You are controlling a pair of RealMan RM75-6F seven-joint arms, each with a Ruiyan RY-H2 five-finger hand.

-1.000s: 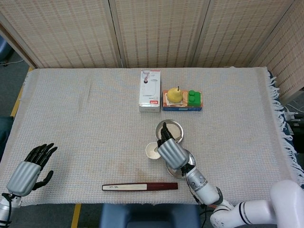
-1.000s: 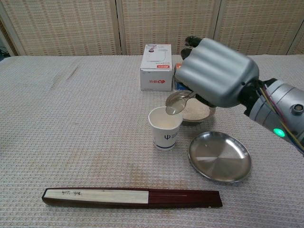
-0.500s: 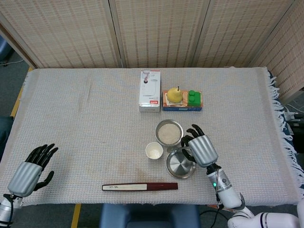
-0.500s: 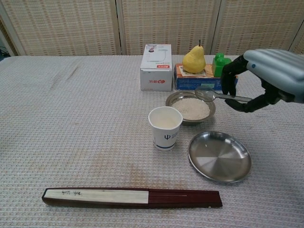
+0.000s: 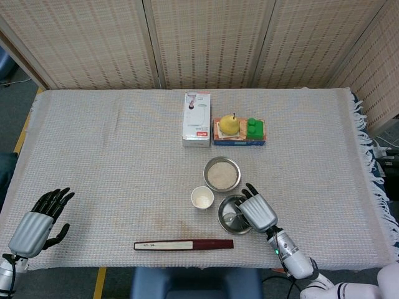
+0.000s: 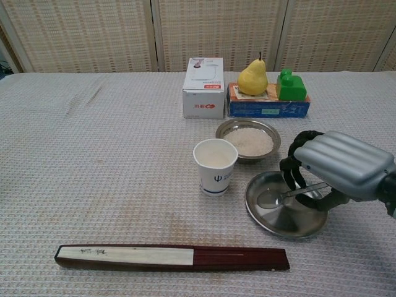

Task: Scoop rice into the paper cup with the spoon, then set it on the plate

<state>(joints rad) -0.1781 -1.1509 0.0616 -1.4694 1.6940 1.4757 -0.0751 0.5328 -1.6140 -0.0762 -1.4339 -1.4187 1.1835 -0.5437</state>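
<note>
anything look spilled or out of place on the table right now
No spill shows. The paper cup stands upright beside the rice bowl. The right robot hand holds the spoon over the plate. The cloth has a faint brownish stain.

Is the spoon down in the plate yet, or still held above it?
Still held above it: the spoon bowl is just over the plate, while the right hand holds its handle.

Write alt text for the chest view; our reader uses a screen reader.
The robot's right hand holds a metal spoon with its bowl just above a round steel plate. Left of the plate stand a white paper cup and a steel dish of rice.
</note>
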